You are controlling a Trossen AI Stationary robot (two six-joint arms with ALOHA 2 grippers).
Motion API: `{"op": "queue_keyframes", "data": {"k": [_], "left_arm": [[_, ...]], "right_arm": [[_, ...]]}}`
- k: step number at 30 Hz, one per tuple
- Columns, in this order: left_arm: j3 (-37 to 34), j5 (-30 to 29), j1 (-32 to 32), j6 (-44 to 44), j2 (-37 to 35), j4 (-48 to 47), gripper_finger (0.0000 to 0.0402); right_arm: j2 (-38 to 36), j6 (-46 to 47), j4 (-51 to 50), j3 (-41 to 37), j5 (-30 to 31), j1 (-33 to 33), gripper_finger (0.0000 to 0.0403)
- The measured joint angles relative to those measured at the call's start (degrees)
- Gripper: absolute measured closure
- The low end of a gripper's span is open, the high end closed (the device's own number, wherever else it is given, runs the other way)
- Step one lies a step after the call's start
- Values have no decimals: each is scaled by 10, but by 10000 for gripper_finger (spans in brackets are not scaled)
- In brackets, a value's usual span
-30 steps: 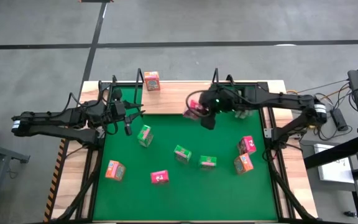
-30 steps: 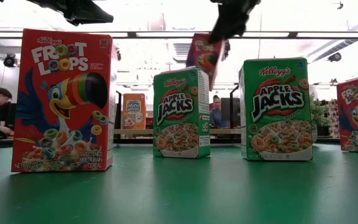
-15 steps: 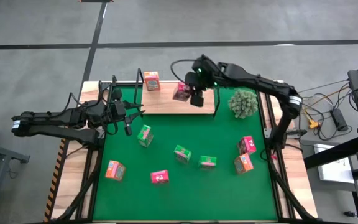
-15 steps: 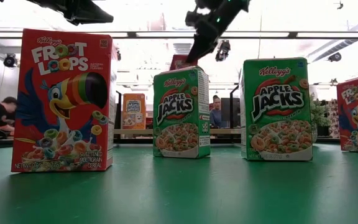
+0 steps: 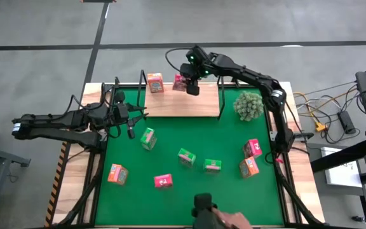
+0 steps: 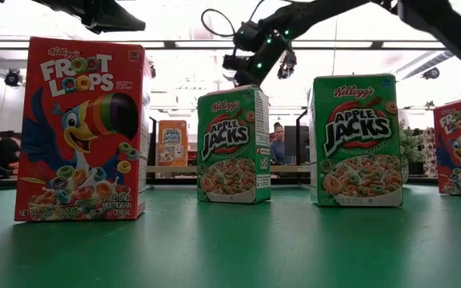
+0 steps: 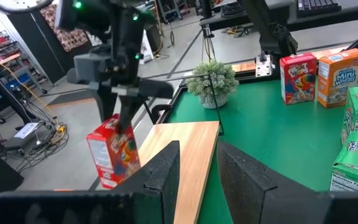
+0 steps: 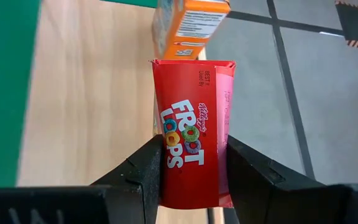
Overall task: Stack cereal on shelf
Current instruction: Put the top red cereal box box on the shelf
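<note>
A: Item held?
B: Pink-red printed cardboard cereal box [image 8: 194, 155], a small rectangular carton, clamped between the flat dark fingers of the right gripper [image 5: 189, 81] over the far edge of the shelf.

A: Shelf?
B: Flat pale wooden board [image 5: 182, 105], smooth grain, thin black wire uprights at its sides, lying along the table's far edge.

A: Anything on it?
B: One orange cardboard box [image 5: 155, 83] upright at its far left corner, just beside the held carton.

A: Remaining stock?
B: On the matte green mat [image 5: 189, 137]: three green boxes [image 5: 185, 156] mid-mat, pink [image 5: 163, 181] and orange [image 5: 117, 173] at the near left, pink and orange by the right edge.

A: Left gripper [image 5: 132, 122]?
B: Above the mat's far left corner, fingers slightly apart, gripping nothing.
</note>
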Motion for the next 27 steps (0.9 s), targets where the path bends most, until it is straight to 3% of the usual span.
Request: {"op": "queue_keyframes", "data": {"k": [18,27], "left_arm": [[0,0,0,3,0,-6,311],[0,0,0,3,0,-6,311]], "right_arm": [[43,-25,-41,33,0,-12,261],[44,-21,-37,33,1,-12,206]]}}
